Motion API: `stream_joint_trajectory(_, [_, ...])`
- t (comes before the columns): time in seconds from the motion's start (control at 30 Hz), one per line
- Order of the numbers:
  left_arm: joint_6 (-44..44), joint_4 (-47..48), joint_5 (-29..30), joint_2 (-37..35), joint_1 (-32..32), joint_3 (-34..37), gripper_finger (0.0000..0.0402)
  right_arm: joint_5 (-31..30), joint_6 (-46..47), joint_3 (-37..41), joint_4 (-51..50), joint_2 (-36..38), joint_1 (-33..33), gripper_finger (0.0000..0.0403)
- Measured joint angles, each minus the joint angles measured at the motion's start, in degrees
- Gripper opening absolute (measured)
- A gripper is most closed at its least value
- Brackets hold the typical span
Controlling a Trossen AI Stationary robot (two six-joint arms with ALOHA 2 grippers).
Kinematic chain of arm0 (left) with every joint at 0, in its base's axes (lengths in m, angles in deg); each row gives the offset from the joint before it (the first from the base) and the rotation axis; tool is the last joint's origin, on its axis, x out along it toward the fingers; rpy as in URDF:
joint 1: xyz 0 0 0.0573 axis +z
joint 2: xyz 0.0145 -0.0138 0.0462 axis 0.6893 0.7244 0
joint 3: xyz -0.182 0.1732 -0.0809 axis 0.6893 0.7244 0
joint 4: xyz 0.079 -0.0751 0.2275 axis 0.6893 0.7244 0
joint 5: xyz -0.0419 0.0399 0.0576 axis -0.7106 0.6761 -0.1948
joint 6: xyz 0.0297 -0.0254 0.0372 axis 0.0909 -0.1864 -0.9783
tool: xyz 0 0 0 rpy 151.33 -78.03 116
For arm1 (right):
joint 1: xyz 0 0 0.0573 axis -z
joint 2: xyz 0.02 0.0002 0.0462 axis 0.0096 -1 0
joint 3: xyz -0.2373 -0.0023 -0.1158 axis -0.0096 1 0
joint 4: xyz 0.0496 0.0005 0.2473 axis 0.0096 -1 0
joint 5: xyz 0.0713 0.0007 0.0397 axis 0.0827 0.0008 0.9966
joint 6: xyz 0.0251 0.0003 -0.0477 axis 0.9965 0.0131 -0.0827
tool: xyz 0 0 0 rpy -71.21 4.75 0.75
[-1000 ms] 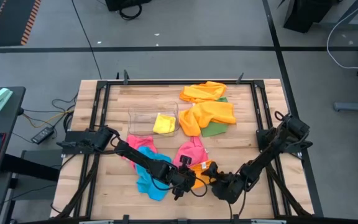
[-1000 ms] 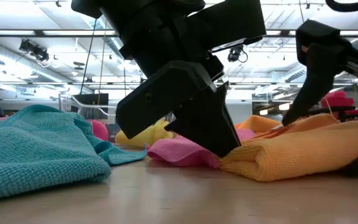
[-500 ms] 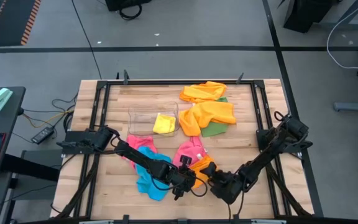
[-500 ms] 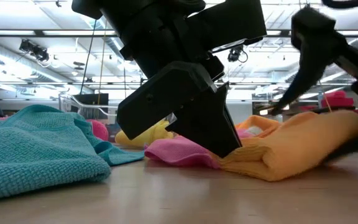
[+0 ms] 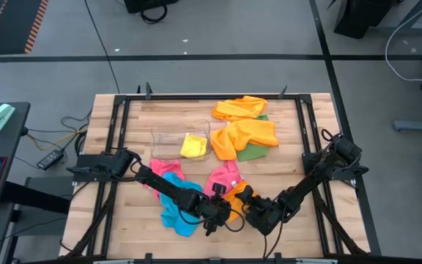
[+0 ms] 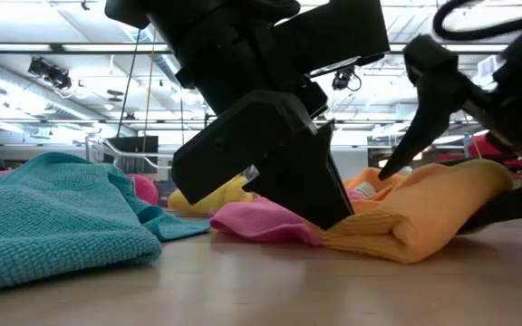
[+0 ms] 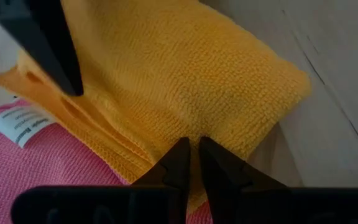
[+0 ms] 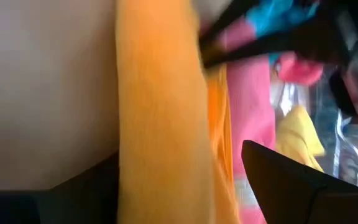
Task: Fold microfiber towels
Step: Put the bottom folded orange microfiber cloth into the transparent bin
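A folded orange towel (image 5: 234,199) lies near the table's front edge, partly on a pink towel (image 5: 224,178). A blue towel (image 5: 174,216) is crumpled to its left. My left gripper (image 5: 223,213) comes in from the left and is shut at the orange towel's left edge, where it meets the pink one. My right gripper (image 5: 247,208) comes from the right and stands open around the towel's right end (image 6: 478,186). One finger (image 6: 417,109) is above that end, the other low beside it. My left gripper pinches the orange towel's folded edge (image 7: 188,134) between its two fingertips, slanting down from the table's left. The towel lies on the table and on the pink towel. My right gripper's lower finger (image 6: 515,204) lies against the towel's right end, which stands bunched up above the table; the upper finger is clear of it.
A clear bin (image 5: 168,144) holding a yellow towel (image 5: 194,144) stands behind the work area. Two more orange towels (image 5: 244,121) and a green one (image 5: 255,152) lie at the back, just right of the bin. Another pink towel (image 5: 168,169) lies under my left arm.
My right gripper has moved toward the table's left, against the orange towel, and has rolled. The towel's right end has been pushed leftward and bunched higher, while its left edge has stayed in my left gripper.
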Motion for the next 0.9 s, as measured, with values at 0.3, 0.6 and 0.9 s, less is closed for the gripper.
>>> stream_joint_trajectory(0.3, [0.00, -0.59, 0.00, 0.02, 0.00, 0.02, 0.0050, 2.60, 0.56, -0.09, 0.63, -0.02, 0.43, 0.0204])
stream_joint_trajectory(0.6, [-4.62, -1.17, 1.98, -0.14, -1.22, 0.07, 0.0049, 2.97, 5.71, -0.13, 0.76, 0.14, 0.37, 0.0112])
stream_joint_trajectory(0.9, [-8.53, -1.12, 14.22, -3.30, -5.59, 0.15, 0.0070, 2.95, 13.39, -0.15, -0.89, 1.44, 0.21, 0.0047])
